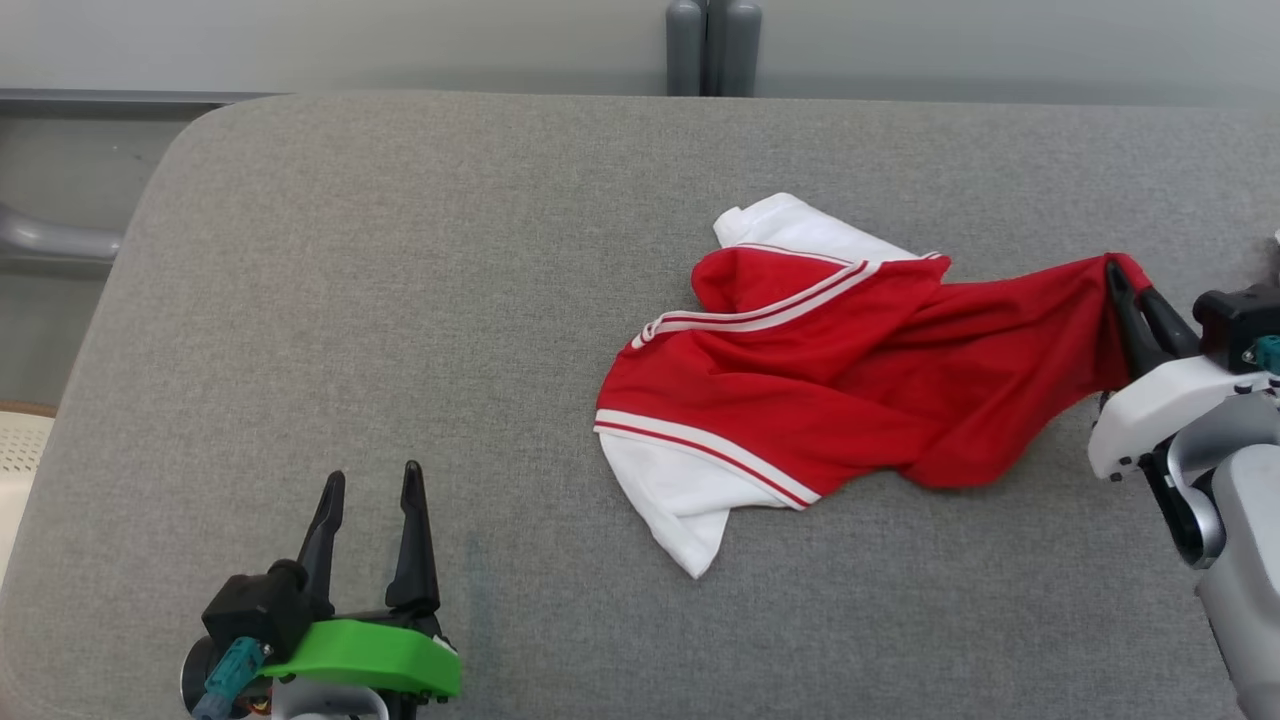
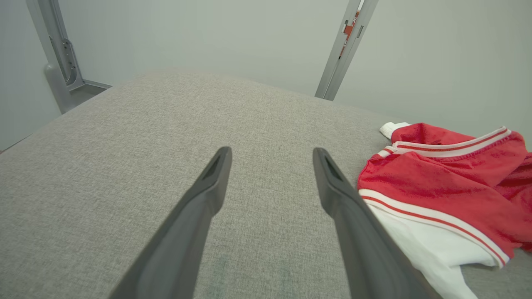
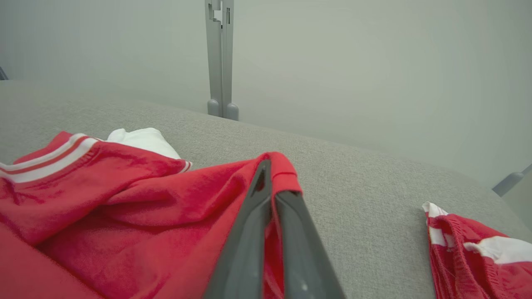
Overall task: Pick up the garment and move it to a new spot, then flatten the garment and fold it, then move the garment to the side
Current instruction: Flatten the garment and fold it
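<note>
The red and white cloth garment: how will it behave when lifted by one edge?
Probably floppy: the red and white cloth garment lies in soft folds. Likely light: the right gripper tents its thin hem. It may drag on the grey fabric surface.

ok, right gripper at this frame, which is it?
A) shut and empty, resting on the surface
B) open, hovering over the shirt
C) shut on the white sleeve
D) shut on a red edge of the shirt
D: the right gripper has its fingers pressed together over a red hem of the garment, and the cloth is drawn taut toward it.
</note>
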